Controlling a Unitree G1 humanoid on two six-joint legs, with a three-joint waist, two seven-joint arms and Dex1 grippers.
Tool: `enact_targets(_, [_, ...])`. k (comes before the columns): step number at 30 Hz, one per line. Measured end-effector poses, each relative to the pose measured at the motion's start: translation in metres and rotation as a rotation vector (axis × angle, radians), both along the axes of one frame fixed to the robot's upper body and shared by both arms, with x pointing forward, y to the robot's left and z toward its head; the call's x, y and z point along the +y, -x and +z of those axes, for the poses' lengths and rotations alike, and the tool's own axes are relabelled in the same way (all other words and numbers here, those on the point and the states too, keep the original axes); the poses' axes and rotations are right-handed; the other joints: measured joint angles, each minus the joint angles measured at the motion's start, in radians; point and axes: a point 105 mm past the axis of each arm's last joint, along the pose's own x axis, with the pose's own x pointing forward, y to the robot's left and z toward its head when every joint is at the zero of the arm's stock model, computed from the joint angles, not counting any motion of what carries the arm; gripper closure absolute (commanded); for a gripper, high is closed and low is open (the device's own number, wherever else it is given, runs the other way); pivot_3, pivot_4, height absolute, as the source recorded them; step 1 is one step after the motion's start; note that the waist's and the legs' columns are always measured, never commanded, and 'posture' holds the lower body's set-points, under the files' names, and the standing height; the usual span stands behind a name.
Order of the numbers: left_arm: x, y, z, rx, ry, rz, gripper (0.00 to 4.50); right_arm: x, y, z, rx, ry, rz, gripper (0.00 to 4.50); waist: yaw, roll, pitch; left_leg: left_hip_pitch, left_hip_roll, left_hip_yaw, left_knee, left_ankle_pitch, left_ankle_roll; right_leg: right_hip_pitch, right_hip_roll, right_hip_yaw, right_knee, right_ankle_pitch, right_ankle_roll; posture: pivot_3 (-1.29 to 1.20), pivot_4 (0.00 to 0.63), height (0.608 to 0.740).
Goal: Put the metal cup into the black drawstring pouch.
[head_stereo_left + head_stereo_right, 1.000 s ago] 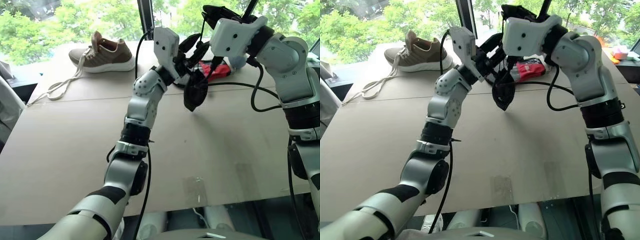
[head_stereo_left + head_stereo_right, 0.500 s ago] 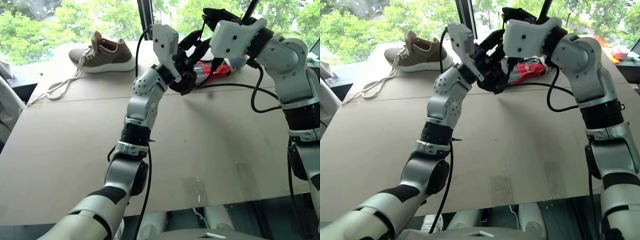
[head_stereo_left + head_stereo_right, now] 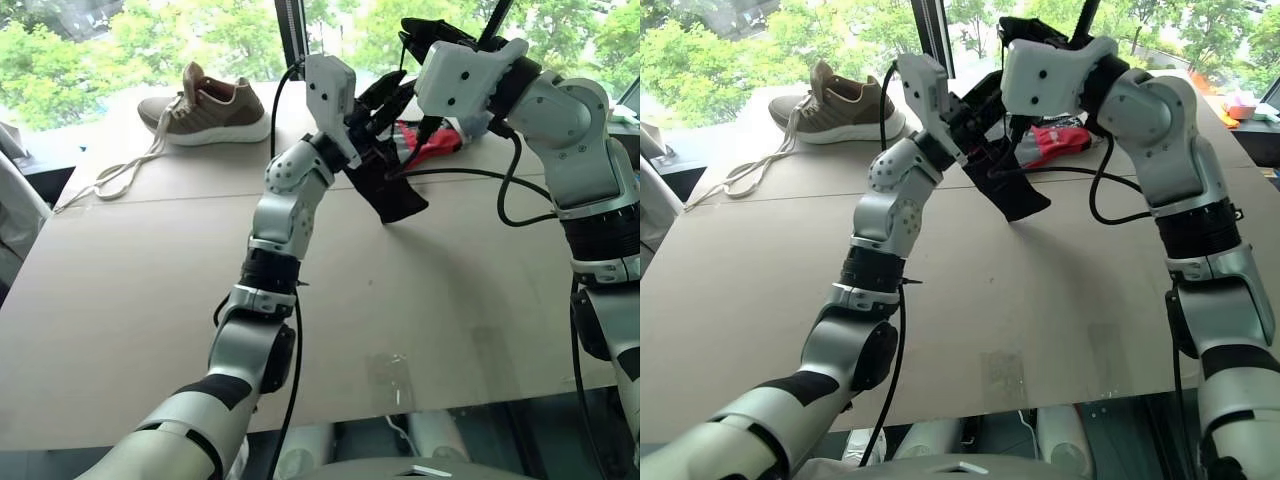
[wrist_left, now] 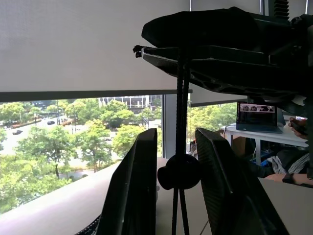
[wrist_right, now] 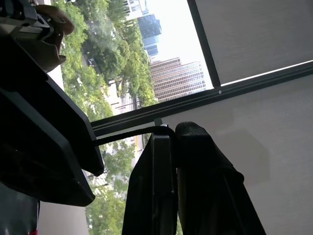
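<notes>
A wide tan table (image 3: 130, 300) is set before large windows with green trees beyond. Above its far middle, a black pouch (image 3: 392, 188) is held up in the air between two raised robot arms; it hangs as a slanted, elongated, soft fabric shape, its lower end near the tabletop. What lies inside the pouch cannot be told, and its mouth is hidden among the fingers. The left gripper (image 3: 372, 128) is seen at the pouch's upper end; in the left wrist view its two black fingers (image 4: 137, 186) stand a little apart, with a thin black cord (image 4: 182, 117) and its round toggle (image 4: 179, 172) running between them, though whether the cord is pinched cannot be told. The right gripper (image 5: 172, 134) is closed, its fingers pressed together on a thin black cord at their tips. Behind the arms a red-and-grey fabric item (image 3: 433, 140) lies on the table. At the far left a brown shoe (image 3: 207, 105) with loose white laces rests on the table.
</notes>
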Motion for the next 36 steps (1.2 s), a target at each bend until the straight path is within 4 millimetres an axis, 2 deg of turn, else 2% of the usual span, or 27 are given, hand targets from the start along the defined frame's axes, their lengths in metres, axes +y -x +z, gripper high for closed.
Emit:
enact_targets(15, [0.001,0.000,-0.002,0.004,-0.001,0.001,4.30,0.001,0.000,0.000,0.007,-0.012,0.002,4.50,0.000,0.000,0.000,0.000,0.000,0.000,0.000,0.000,0.000,0.000,0.000,0.000,0.000,0.000,0.000,0.00,0.150,0.740])
enact_targets(18, [0.004,-0.001,-0.010,0.013,-0.030,0.020,4.30,0.000,-0.001,0.003,0.018,-0.042,0.007,4.50,0.000,0.000,0.000,0.000,0.000,0.000,0.000,0.000,0.000,0.000,0.000,0.000,0.001,0.000,0.000,0.00,0.150,0.740])
enact_targets(21, [0.010,-0.004,-0.023,0.039,-0.051,0.043,4.30,-0.009,-0.002,0.011,0.024,-0.099,-0.007,4.50,0.000,0.000,0.000,0.000,0.000,0.000,0.001,0.000,0.000,0.000,0.000,0.000,0.001,0.000,0.000,0.00,0.150,0.740])
enact_targets(29, [0.010,-0.003,-0.027,0.038,-0.068,0.038,4.30,-0.027,0.000,0.044,-0.009,-0.212,-0.029,4.50,0.000,0.000,0.000,0.000,0.000,0.000,0.001,0.000,0.000,0.000,0.000,0.000,0.001,0.000,0.000,0.00,0.150,0.740])
enact_targets(33, [0.011,-0.004,-0.042,0.067,-0.099,0.040,4.30,-0.040,-0.006,0.054,-0.006,-0.266,-0.066,4.50,0.000,0.000,0.000,0.000,0.000,0.001,0.001,0.000,0.000,0.000,0.000,0.001,0.001,0.000,0.000,0.00,0.150,0.740])
enact_targets(36, [0.010,-0.003,-0.043,0.063,-0.110,0.034,4.30,-0.047,-0.007,0.065,-0.015,-0.314,-0.081,4.50,0.000,0.000,0.000,0.000,0.000,0.001,0.001,0.000,0.000,0.000,0.000,0.001,0.001,0.000,0.000,0.00,0.150,0.740])
